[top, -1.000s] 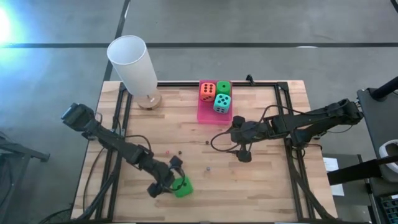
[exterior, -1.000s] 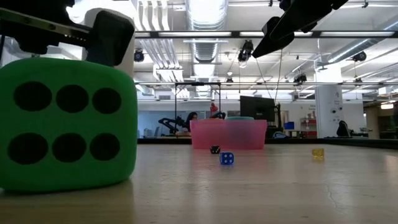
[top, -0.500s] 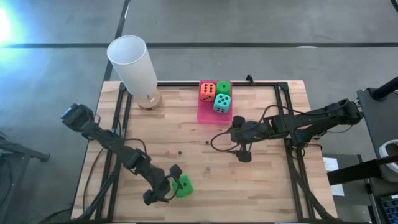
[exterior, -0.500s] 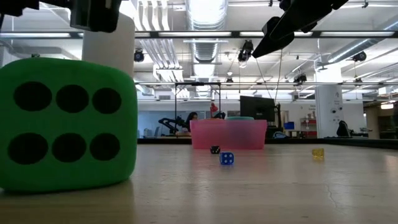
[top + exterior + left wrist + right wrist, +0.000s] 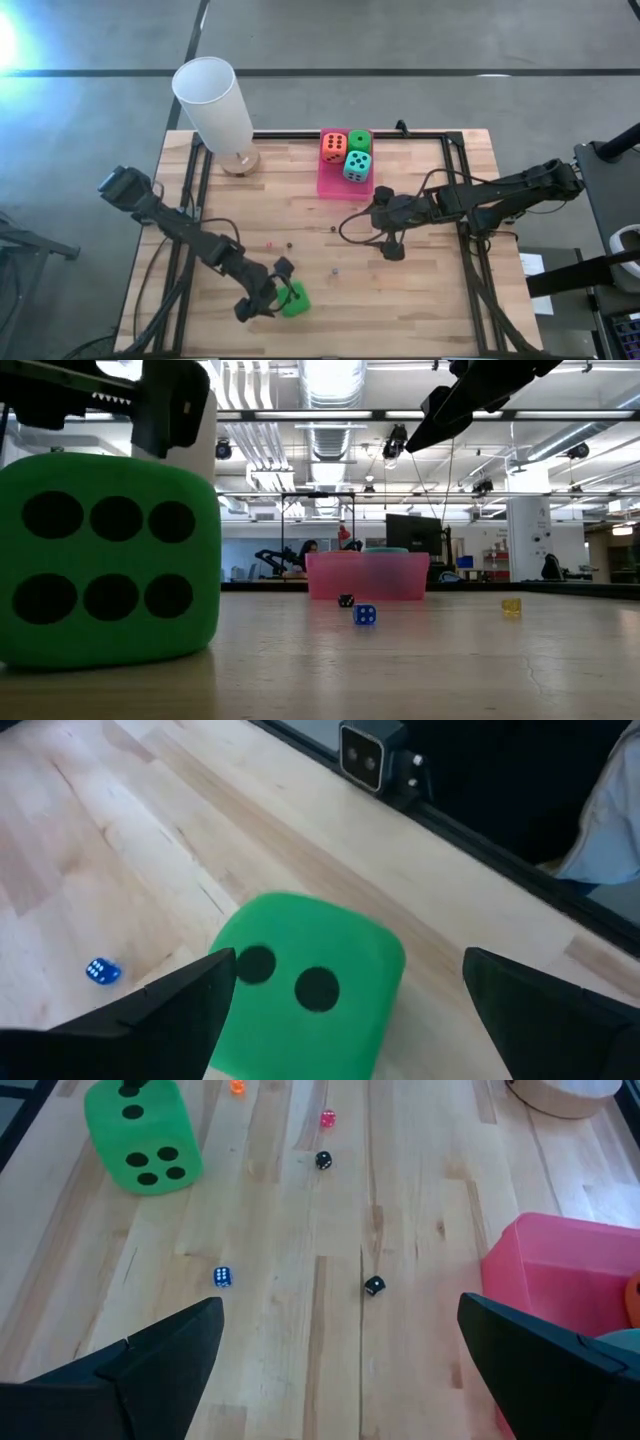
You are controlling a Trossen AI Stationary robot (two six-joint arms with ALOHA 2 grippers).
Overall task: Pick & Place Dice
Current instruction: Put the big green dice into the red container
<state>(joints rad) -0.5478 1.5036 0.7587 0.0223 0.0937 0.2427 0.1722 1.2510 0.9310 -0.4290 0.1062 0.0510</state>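
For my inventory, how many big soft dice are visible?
4. Orange-red die, green die and teal die in the pink bin; another green die near the table's front edge.

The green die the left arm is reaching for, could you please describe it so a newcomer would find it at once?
Start at the wooden table and go to its near edge on the left arm's side. There, under the open left gripper, sits a big green die, alone on bare wood; the other big dice are in the pink tray.
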